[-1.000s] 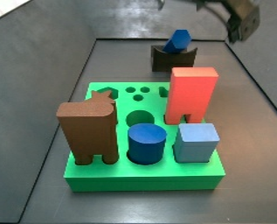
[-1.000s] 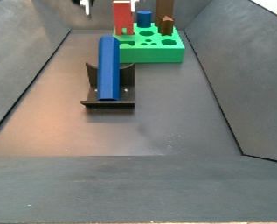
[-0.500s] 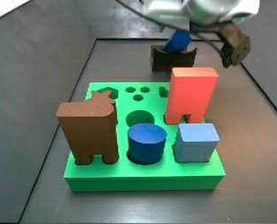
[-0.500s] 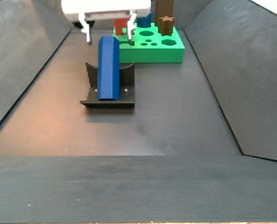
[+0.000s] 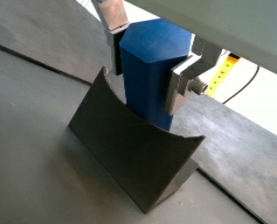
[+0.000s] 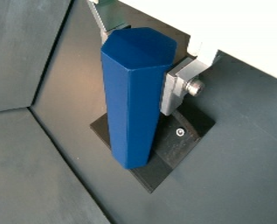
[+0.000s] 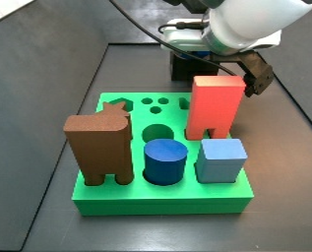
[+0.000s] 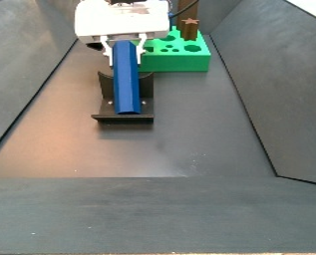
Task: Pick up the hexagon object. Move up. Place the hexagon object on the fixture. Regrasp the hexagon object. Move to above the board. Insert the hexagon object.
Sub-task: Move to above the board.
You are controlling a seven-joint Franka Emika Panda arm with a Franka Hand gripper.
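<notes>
The hexagon object [image 8: 126, 76] leans in the fixture [image 8: 123, 107] on the bench [image 8: 173, 149], near the board [image 8: 177, 55]. The gripper [image 8: 122, 40] is down over its top end. In both wrist views, the blue bar [image 5: 150, 70] sits between the silver fingers [image 5: 183, 79]. The fingers are just beside its sides, but I cannot tell if they squeeze it.

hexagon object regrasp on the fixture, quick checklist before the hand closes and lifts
1. Hexagon object seated on the fixture: ok.
2. Hand straddles the bar, one finger on each side in a wrist view: ok.
3. Fingers clamped on the bar: cannot tell.
4. Bar leaning on the fixture's upright, not tipped sideways: ok.
5. Free hole on the board for the bar: ok.
</notes>
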